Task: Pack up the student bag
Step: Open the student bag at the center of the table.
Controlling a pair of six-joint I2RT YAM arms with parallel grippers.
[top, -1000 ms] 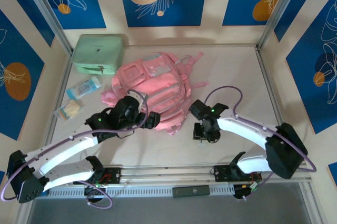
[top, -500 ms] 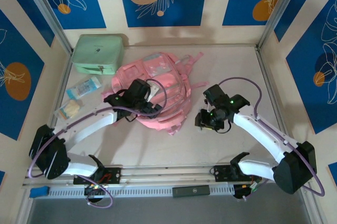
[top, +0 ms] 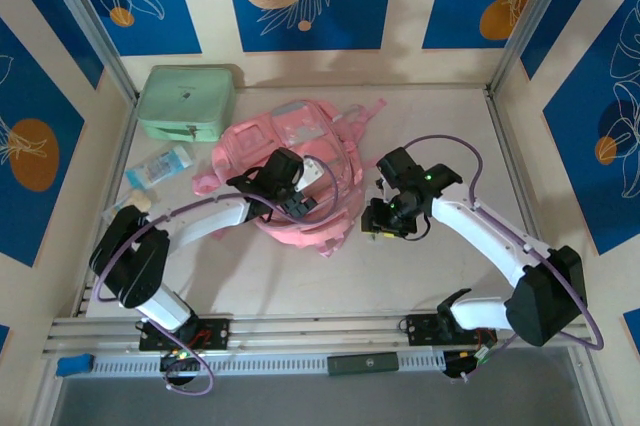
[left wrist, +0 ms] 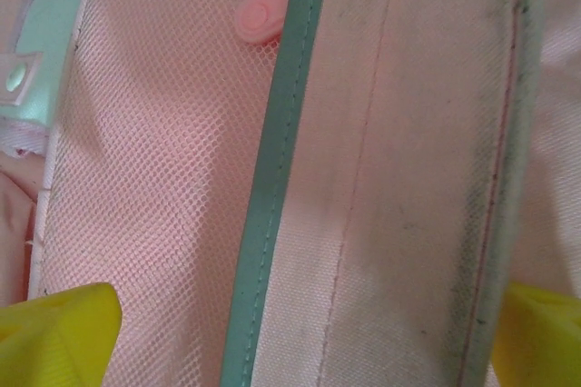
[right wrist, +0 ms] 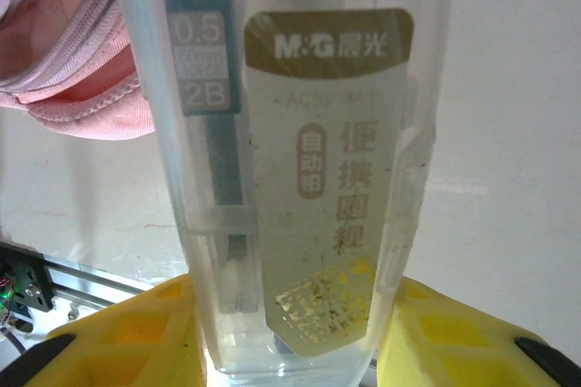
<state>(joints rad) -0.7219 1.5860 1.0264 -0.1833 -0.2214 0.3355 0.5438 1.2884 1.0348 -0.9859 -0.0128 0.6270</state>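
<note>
The student bag (top: pixel 300 151) is a pink backpack lying flat in the middle of the table. My left gripper (top: pixel 303 198) hovers low over its near half, open. In the left wrist view the yellow fingertips (left wrist: pixel 54 332) sit wide apart over pink mesh (left wrist: pixel 163 160) and a teal trim strip (left wrist: pixel 272 196), and a flap of the bag lies between them. My right gripper (top: pixel 384 222) is just right of the bag's near corner. It is shut on a clear plastic stationery case (right wrist: pixel 290 178) with a gold label, which stands upright between the yellow fingers (right wrist: pixel 136 332).
A mint green zip case (top: pixel 187 101) stands at the back left. A blue-and-clear packet (top: pixel 160 166) and a small yellowish item (top: pixel 133 204) lie left of the bag, near the left arm. Metal posts frame both sides, and a rail (top: pixel 320 331) runs along the near edge.
The left arm has stretched forward and right, carrying its open gripper farther over the bag. The right gripper has carried the clear case up and left toward the bag.
</note>
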